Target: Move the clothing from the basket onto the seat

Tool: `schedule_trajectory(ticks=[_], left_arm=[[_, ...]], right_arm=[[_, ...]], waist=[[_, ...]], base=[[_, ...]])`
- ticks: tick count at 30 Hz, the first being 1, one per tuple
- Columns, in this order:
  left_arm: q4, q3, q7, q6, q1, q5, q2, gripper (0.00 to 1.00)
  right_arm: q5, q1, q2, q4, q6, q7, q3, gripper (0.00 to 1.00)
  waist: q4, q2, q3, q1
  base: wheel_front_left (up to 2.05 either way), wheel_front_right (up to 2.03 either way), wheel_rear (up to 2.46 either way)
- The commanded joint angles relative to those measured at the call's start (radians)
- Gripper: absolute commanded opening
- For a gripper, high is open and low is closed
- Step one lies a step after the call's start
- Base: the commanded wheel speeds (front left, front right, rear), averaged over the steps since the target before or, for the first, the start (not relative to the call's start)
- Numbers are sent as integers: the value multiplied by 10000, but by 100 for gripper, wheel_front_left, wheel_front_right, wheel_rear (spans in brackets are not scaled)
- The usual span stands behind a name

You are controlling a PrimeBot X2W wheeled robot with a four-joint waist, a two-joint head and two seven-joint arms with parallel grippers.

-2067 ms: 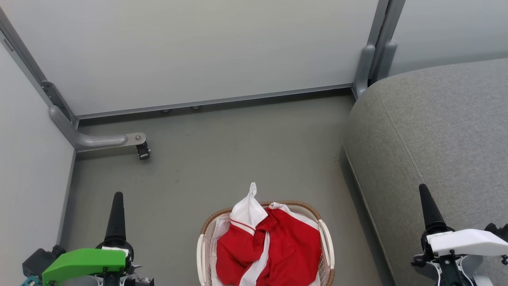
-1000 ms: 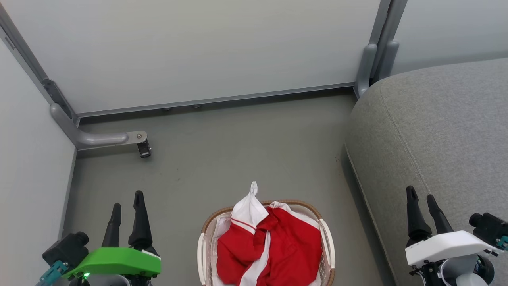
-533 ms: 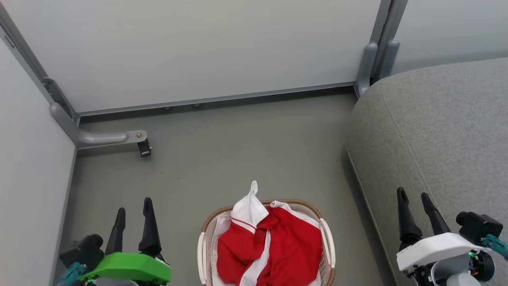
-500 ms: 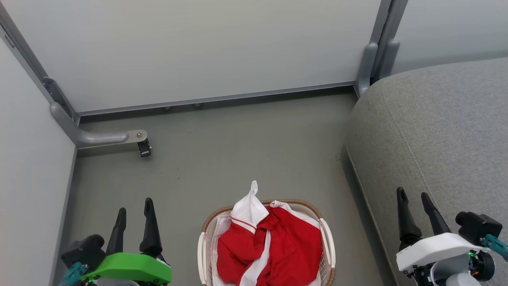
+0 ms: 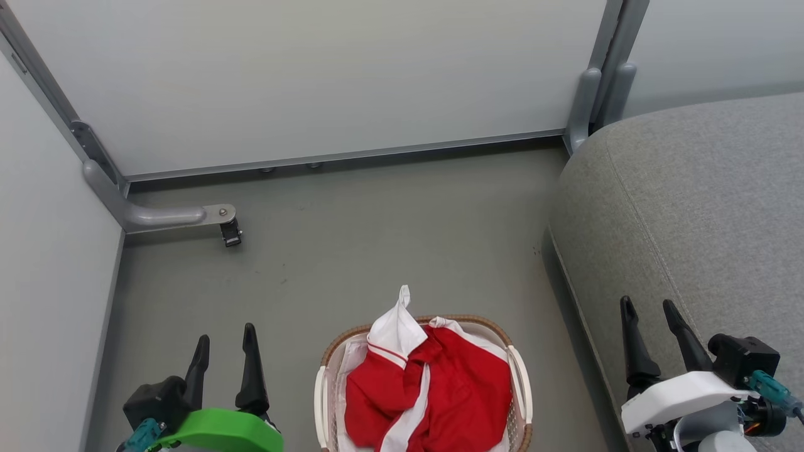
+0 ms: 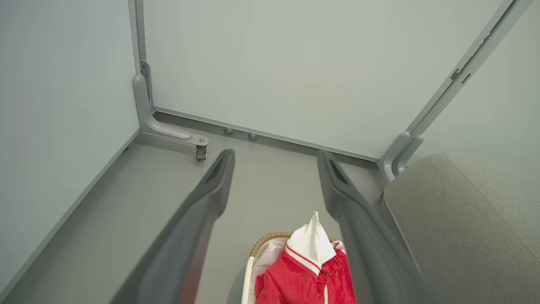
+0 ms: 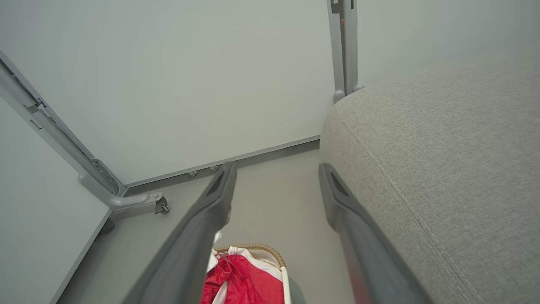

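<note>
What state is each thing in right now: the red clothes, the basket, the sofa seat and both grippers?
White perforated plastic basket with brown woven rim: upright on the floor, full.
Red and white thin-fabric sports clothing: crumpled in a heap inside the basket, one white corner sticking up.
Large grey fabric seat: no clothing on the part in view.
Left gripper: jaws open, empty.
Right gripper: jaws open, empty.

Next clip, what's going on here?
A two-armed robot faces the basket on the floor, with the red and white clothing heaped inside it. Both grippers are open and empty: the left gripper hangs to the basket's left, the right gripper on the side towards the seat. No garment lies on the seat yet.
</note>
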Motion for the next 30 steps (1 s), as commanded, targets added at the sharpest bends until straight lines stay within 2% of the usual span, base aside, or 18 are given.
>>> schedule_trajectory(ticks=[1, 30], left_arm=[[7, -15, -102, 52, 111, 222, 75, 100], [368, -451, -617, 134, 185, 1966, 90, 100]], right_arm=[[-247, 101, -59, -65, 3, -127, 12, 100], [-2122, 250, -85, -16, 4, -628, 218, 100]], waist=[[7, 0, 4, 0], [65, 0, 81, 0]], base=[[0, 0, 0], [0, 0, 0]])
